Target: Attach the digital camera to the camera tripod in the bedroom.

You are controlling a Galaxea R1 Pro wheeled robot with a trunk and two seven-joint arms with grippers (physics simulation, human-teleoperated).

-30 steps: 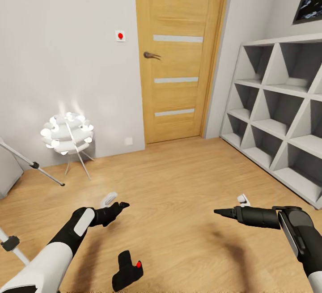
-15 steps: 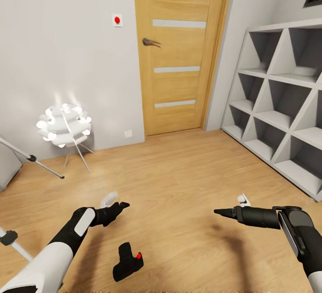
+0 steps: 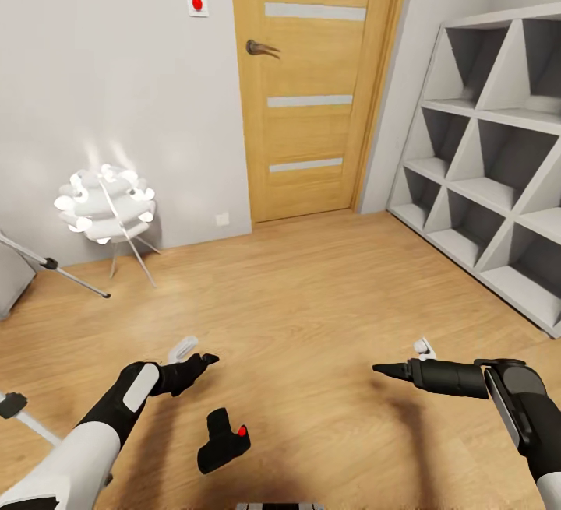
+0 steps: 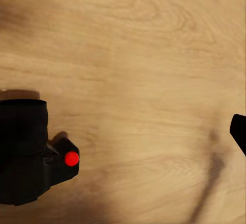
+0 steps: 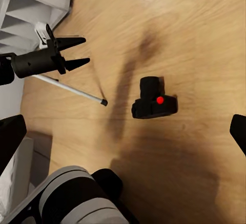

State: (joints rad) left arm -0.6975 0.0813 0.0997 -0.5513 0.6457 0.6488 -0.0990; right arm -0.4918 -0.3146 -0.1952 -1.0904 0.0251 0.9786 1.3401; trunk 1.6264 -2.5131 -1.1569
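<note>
Head view of the bedroom: the digital camera (image 3: 223, 441) lies on the light wood floor (image 3: 312, 292), red dot up, low in the view between the two arms and nearer the left one. The left gripper (image 3: 195, 357) hangs above the floor, its fingers (image 3: 204, 359) spread apart and empty, the camera just below and to the right of them in the picture, not touching. The right gripper (image 3: 387, 369) is held well apart from the camera, pointing inward; its fingers are spread wide apart with nothing between them. Legs of the camera tripod (image 3: 58, 272) enter at the left edge, beside the white lamp (image 3: 105, 202). Behind stand the wooden door (image 3: 312, 82) and grey shelving (image 3: 491, 160). In the right wrist view the camera (image 5: 154, 100) rests beyond a tripod leg (image 5: 72, 91)
</note>
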